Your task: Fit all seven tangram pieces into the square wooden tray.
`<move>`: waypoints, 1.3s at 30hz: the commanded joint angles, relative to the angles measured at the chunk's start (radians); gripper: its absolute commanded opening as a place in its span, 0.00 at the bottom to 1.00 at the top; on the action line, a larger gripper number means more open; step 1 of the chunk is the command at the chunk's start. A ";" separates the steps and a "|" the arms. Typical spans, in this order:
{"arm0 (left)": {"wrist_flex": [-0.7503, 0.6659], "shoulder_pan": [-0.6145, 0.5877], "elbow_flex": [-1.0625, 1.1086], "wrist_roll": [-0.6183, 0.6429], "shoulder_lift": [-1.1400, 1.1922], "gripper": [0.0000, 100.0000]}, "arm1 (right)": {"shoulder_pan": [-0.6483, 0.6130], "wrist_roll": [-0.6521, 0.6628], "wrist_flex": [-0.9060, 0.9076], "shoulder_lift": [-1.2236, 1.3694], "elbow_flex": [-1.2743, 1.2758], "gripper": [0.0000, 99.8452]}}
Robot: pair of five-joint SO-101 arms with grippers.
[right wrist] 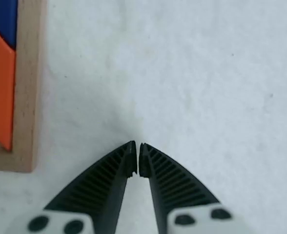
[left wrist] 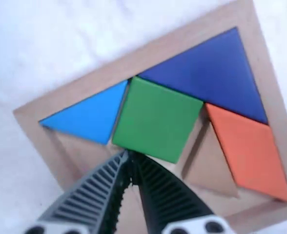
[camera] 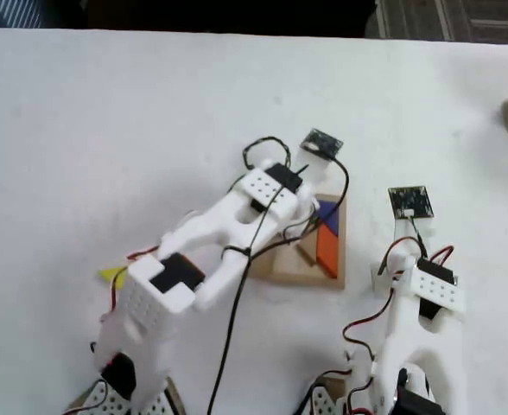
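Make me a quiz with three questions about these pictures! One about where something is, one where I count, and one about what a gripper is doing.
1. Where is the green square?
A. in the tray
B. outside the tray
C. in a gripper

2. How many coloured pieces show in the tray?
A. two
B. four
C. seven

3. The right gripper is:
A. wide open
B. shut on nothing
C. shut on a piece

Answers:
1 A, it lies inside the rim beside the dark blue triangle.
2 B, add the light blue triangle and the orange piece.
3 B, its tips meet over the bare table.
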 commanded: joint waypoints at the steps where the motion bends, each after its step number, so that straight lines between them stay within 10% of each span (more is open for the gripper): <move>1: -0.034 -0.016 -0.046 0.023 -0.008 0.02 | -0.007 0.009 0.012 -0.038 -0.006 0.02; 22: 0.158 0.035 0.009 0.015 -0.153 0.02 | -0.007 0.009 0.012 -0.038 -0.006 0.02; 39: -0.275 0.134 0.437 0.023 -0.363 0.02 | -0.007 0.009 0.012 -0.038 -0.006 0.02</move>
